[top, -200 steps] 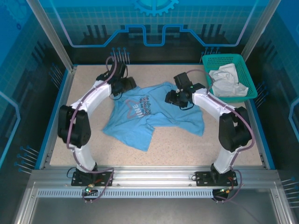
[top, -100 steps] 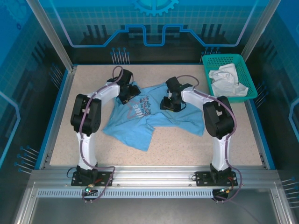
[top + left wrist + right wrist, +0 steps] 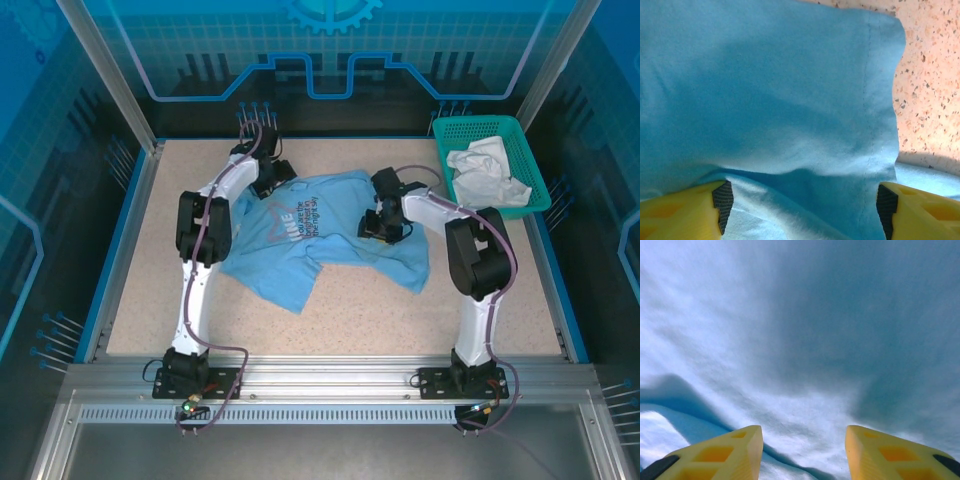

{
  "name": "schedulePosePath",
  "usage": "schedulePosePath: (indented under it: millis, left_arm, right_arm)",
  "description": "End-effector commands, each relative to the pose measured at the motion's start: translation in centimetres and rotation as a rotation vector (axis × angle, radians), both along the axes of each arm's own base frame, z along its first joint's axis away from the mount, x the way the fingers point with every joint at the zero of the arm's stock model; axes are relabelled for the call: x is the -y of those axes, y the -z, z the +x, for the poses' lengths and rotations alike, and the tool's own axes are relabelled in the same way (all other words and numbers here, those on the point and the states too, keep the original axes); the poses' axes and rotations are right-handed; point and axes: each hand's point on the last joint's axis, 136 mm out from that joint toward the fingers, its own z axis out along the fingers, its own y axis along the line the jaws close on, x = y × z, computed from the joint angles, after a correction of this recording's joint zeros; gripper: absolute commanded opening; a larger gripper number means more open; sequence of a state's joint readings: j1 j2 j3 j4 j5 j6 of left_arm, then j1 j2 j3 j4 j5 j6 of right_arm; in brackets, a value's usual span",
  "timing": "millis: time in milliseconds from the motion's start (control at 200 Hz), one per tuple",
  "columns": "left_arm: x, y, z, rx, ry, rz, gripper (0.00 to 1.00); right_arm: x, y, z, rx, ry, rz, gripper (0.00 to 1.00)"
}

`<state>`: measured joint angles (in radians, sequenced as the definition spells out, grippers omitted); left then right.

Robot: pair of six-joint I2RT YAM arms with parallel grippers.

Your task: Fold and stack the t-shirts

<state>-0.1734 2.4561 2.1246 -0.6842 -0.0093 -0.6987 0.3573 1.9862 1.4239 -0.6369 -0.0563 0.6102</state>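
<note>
Speckled beige desk (image 3: 400, 320) inside blue-panelled walls, and we go straight to the left hand (image 3: 802, 200): its yellow fingers (image 3: 675, 215) stand wide apart, dark pads facing each other, with light blue t-shirt (image 3: 765, 90) cloth humped up between them and nothing clamped that we can see. A hemmed edge of that cloth runs up just beside one finger, with bare desk past it. Over to the right hand (image 3: 804, 447): we see its fingers parted about halfway, held close over the same blue fabric, a soft fold running beneath the tips, no pinch visible. Pulling back to the overhead view, the left hand sits at the shirt's far left corner and the right hand on its far right part, both arms reaching across from the near edge. The shirt lies spread and rumpled in the middle of the desk, chest print (image 3: 297, 225) facing up. Further out, at the far right corner, a teal mesh basket (image 3: 480, 122) holds the white t-shirt (image 3: 487, 172), crumpled, well apart from the blue one.
</note>
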Motion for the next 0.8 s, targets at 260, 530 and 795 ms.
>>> schedulePosePath:
  millis: [260, 530, 795]
  left_arm:
    - [1.0, -2.4, 1.5, 0.057, 0.09, -0.078, 0.73]
    - [0.7, -1.9, 2.0, 0.062, 0.106, -0.137, 0.69]
    - [1.4, -0.9, 2.0, 0.042, 0.139, -0.161, 0.77]
  right_arm:
    - [3.5, -1.3, 10.1, 0.113, -0.041, -0.256, 0.48]
    - [3.7, 1.2, 12.3, 0.075, -0.099, -0.319, 0.43]
    - [3.9, 2.2, 12.3, 0.066, -0.113, -0.342, 0.27]
